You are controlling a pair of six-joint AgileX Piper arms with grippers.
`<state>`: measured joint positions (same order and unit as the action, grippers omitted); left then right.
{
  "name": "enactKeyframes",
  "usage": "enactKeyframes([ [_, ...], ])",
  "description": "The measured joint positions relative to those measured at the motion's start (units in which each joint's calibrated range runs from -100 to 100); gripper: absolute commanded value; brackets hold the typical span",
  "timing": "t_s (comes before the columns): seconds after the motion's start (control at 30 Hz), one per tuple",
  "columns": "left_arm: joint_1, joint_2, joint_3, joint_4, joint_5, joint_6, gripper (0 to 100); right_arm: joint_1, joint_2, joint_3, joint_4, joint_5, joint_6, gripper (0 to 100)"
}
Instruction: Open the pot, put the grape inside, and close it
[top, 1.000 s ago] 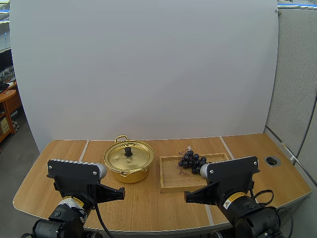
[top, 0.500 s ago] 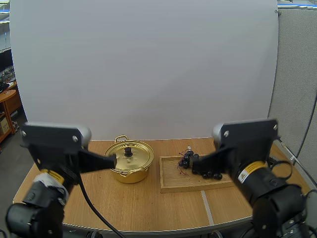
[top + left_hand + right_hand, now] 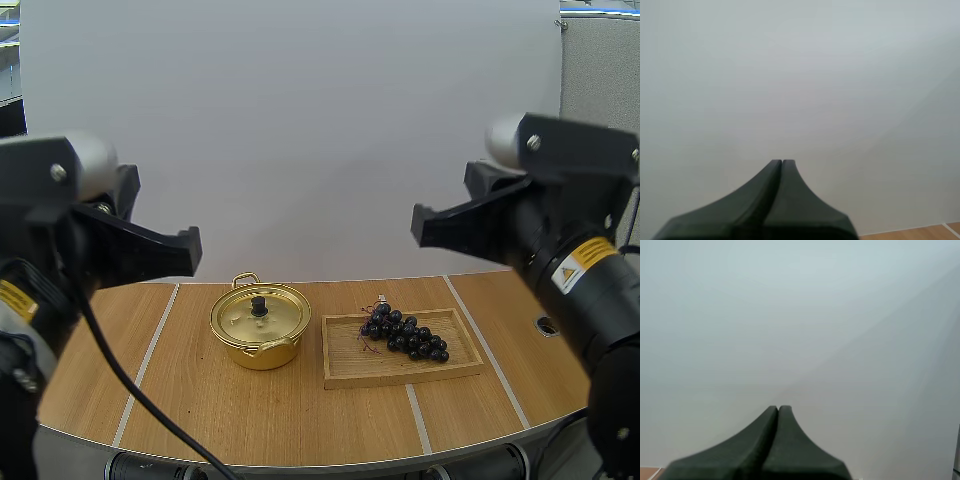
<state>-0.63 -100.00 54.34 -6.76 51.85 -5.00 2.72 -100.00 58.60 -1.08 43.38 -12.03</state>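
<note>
A gold pot [image 3: 260, 328] stands on the table with its lid [image 3: 259, 312] on, a black knob in the lid's middle. To its right a dark bunch of grapes [image 3: 405, 334] lies on a wooden tray [image 3: 350, 365]. My left gripper [image 3: 196, 247] hangs high above the table, left of the pot, and is shut with nothing in it; its fingers [image 3: 782, 170] lie together as one wedge against the white wall. My right gripper [image 3: 416, 226] is raised high over the tray's side, also shut on nothing, its fingers [image 3: 778, 415] pressed together.
The wooden table [image 3: 300, 420] has pale seams running front to back and a round cable hole [image 3: 545, 324] at the right. A white wall panel stands right behind the table.
Both arms have risen from low near the table's front edge to high above it. The pot, lid, grapes and tray have not moved.
</note>
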Motion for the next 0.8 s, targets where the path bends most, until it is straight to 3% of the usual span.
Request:
enactKeyframes([
  [0.1, 0.0, 0.0, -0.8, 0.0, 1.0, 0.1, 0, 0.0, 0.0, -1.5, 0.0, 2.6, 0.0, 0],
  [0.3, 0.0, 1.5, -2.9, 0.1, 5.5, 0.4, 0, 0.0, 4.2, -9.9, -0.4, 20.1, 0.0, 0],
  [0.5, 0.15, 21.4, -10.7, 0.2, 16.1, 2.1, 0, 0.0, 16.5, -16.0, -1.0, 32.4, 0.0, 0],
  [0.8, 0.15, 38.2, -15.5, 0.2, 19.6, 4.5, 0, 0.0, 30.1, -19.0, -1.0, 41.1, 0.0, 0],
])
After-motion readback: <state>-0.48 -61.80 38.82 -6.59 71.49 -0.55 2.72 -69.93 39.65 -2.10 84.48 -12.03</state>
